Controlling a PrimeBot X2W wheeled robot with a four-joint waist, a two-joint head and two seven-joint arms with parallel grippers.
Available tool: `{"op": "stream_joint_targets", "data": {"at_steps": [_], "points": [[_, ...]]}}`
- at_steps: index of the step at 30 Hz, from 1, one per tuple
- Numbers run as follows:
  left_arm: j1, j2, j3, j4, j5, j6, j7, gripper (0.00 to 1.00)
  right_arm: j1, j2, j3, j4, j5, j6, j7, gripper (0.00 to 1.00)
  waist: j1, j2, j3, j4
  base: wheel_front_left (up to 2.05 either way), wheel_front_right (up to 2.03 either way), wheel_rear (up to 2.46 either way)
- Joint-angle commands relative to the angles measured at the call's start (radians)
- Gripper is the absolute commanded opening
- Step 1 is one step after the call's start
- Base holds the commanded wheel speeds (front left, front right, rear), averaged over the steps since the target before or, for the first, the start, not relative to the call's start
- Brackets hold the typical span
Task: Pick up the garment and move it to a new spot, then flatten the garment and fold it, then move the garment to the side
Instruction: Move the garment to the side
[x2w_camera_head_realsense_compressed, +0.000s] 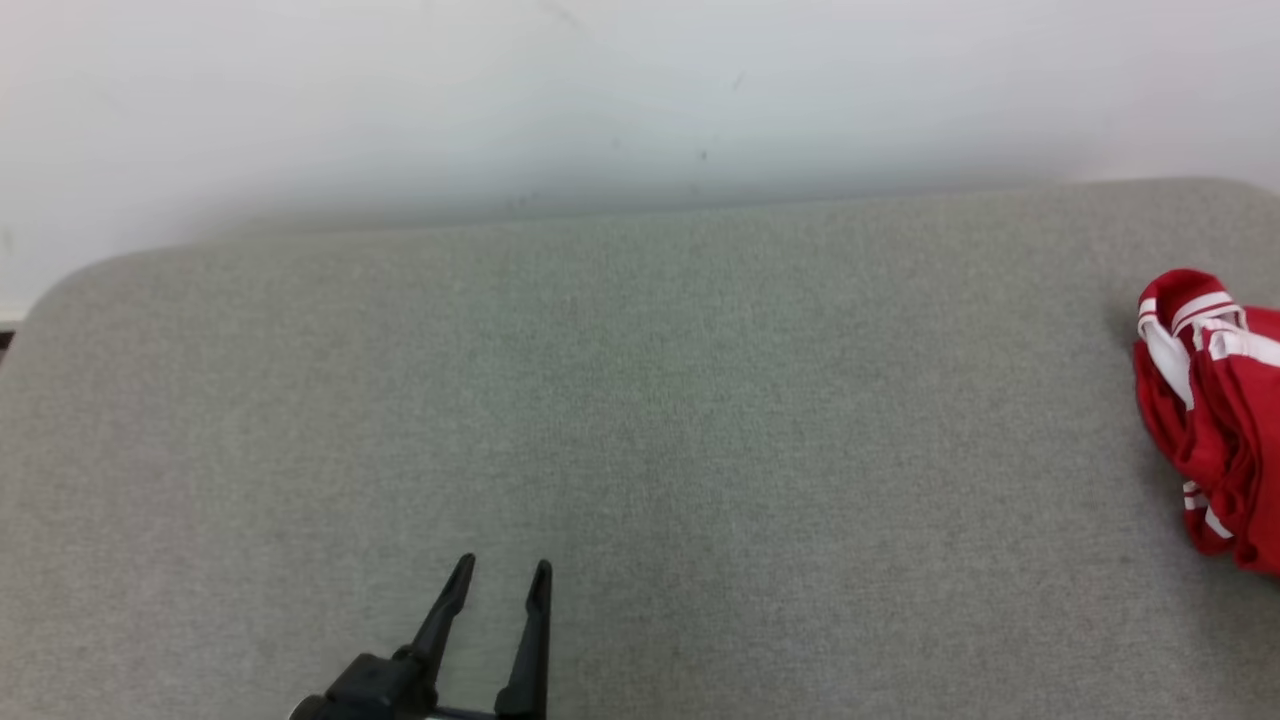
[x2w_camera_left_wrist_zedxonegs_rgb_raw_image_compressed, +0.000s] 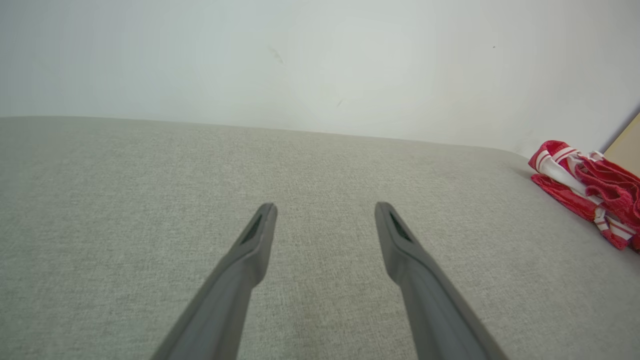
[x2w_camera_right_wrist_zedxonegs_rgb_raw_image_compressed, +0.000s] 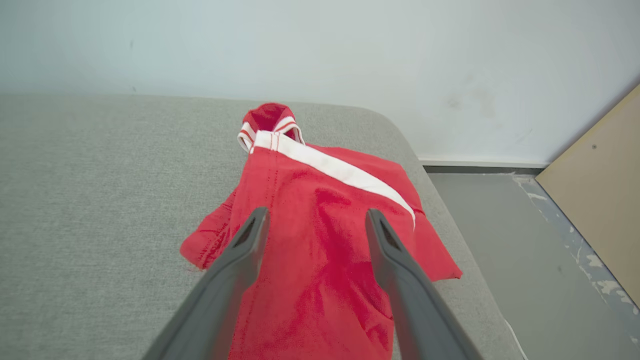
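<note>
Grey fabric surface (x2w_camera_head_realsense_compressed: 640, 400), red garment (x2w_camera_head_realsense_compressed: 1210, 430) at its right edge

The garment (x2w_camera_head_realsense_compressed: 1215, 420) lies at the cushion's (x2w_camera_head_realsense_compressed: 640, 400) right edge near the far right corner, the right gripper (x2w_camera_right_wrist_zedxonegs_rgb_raw_image_compressed: 317, 214) over it, the left gripper (x2w_camera_head_realsense_compressed: 504, 565) by the near edge left of middle, the wall (x2w_camera_head_realsense_compressed: 640, 100) behind the far edge, the floor (x2w_camera_right_wrist_zedxonegs_rgb_raw_image_compressed: 525, 250) beyond the right edge.

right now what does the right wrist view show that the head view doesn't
Right wrist view: the open right gripper over the red and white garment, a grey floor and a tan board. Head view: the open left gripper over the grey padded surface. Both: the garment near that surface's right end, and the white wall.
</note>
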Motion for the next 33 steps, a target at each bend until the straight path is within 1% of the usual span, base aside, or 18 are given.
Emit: {"op": "stream_joint_targets", "data": {"at_steps": [1, 2, 3, 10, 12, 15, 20, 23, 25, 29, 33], "points": [[0.019, 0.004, 0.01, -0.006, -0.005, 0.005, -0.002, 1.0, 0.049, 0.019, -0.028, -0.043, -0.037, -0.002, -0.044, 1.0, 0.0001, 0.0, -0.037, 0.006, 0.0, 0.0, 0.0], [0.019, 0.004, 0.01, -0.006, -0.005, 0.005, -0.002, 1.0, 0.049, 0.019, -0.028, -0.043, -0.037, -0.002, -0.044, 1.0, 0.0001, 0.0, -0.037, 0.006, 0.0, 0.0, 0.0], [0.027, 0.004, 0.014, -0.009, -0.007, 0.008, -0.002, 1.0, 0.076, 0.032, -0.052, -0.07, -0.061, -0.002, -0.069, 1.0, 0.0001, 0.0, -0.05, 0.007, 0.0, 0.0, 0.0], [0.09, 0.004, 0.047, -0.014, 0.003, 0.015, -0.002, 1.0, 0.298, 0.176, -0.145, -0.265, -0.239, -0.002, -0.226, 1.0, 0.0001, 0.0, -0.13, 0.024, 0.0, 0.0, 0.0], [0.106, 0.004, 0.058, -0.006, 0.009, 0.02, -0.002, 1.0, 0.351, 0.221, -0.165, -0.295, -0.28, -0.002, -0.276, 1.0, 0.0001, 0.0, -0.144, 0.03, 0.0, 0.0, 0.0], [0.123, 0.004, 0.071, 0.013, 0.022, 0.033, -0.002, 1.0, 0.414, 0.28, -0.174, -0.317, -0.336, -0.002, -0.321, 1.0, 0.0001, 0.0, -0.16, 0.04, 0.0, 0.0, 0.0], [0.139, 0.004, 0.092, 0.033, 0.049, 0.045, -0.002, 1.0, 0.484, 0.369, -0.186, -0.328, -0.376, -0.002, -0.344, 1.0, 0.0001, 0.0, -0.181, 0.058, 0.0, 0.0, 0.0], [0.153, 0.004, 0.102, 0.039, 0.062, 0.043, -0.002, 1.0, 0.513, 0.406, -0.196, -0.35, -0.396, -0.002, -0.344, 1.0, 0.0001, 0.0, -0.193, 0.063, 0.0, 0.0, 0.0], [0.159, 0.004, 0.104, 0.038, 0.067, 0.034, -0.002, 1.0, 0.529, 0.425, -0.199, -0.354, -0.407, -0.002, -0.344, 1.0, 0.0001, 0.0, -0.2, 0.064, 0.0, 0.0, 0.0], [0.176, 0.004, 0.1, 0.031, 0.065, -0.009, -0.002, 1.0, 0.537, 0.451, -0.198, -0.346, -0.424, -0.002, -0.344, 1.0, 0.0001, 0.0, -0.211, 0.062, 0.0, 0.0, 0.0], [0.18, 0.004, 0.106, 0.034, 0.062, -0.022, -0.002, 1.0, 0.541, 0.47, -0.197, -0.337, -0.426, -0.002, -0.344, 1.0, 0.0001, 0.0, -0.22, 0.058, 0.0, 0.0, 0.0]]}}
